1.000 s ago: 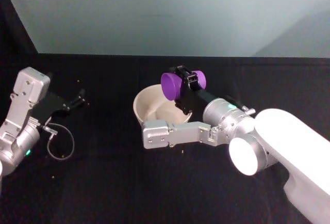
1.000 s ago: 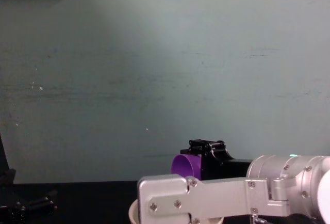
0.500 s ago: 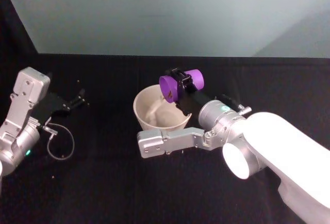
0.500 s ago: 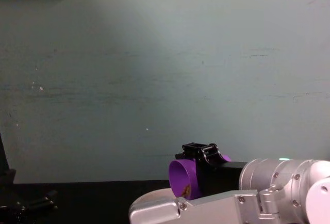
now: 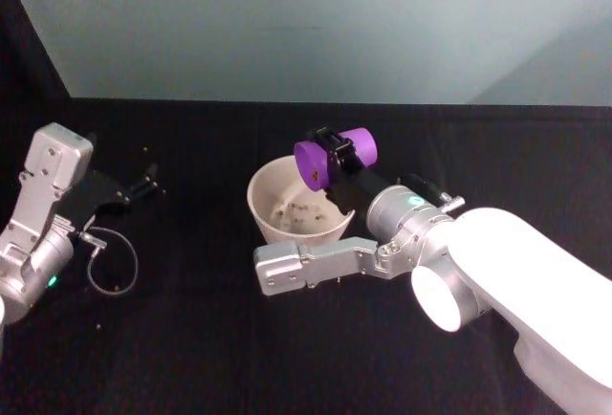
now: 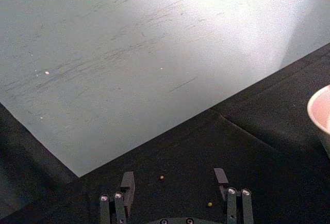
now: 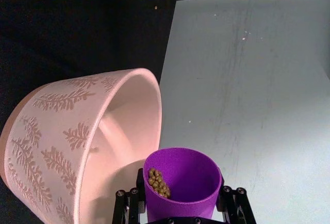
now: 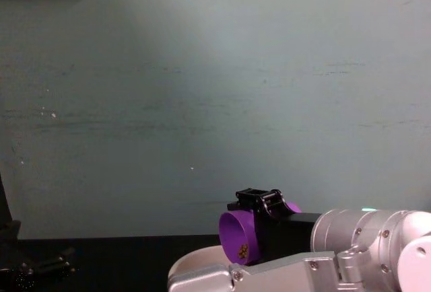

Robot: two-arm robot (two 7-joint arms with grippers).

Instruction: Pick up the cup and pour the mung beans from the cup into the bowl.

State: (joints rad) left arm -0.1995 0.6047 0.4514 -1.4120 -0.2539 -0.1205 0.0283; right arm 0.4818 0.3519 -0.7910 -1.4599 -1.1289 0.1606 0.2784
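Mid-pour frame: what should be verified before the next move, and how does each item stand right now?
1. Right gripper grips the cup: ok.
2. Cup tipped, mouth over the bowl: ok.
3. Cup emptied: not ok, mung beans sit in a clump inside its lip.
4. Beans landing in the bowl: ok, some lie on its bottom.
5. No spills: not ok, stray grains lie by the left gripper.
6. Left gripper clear of the bowl: ok, open, off to the left.
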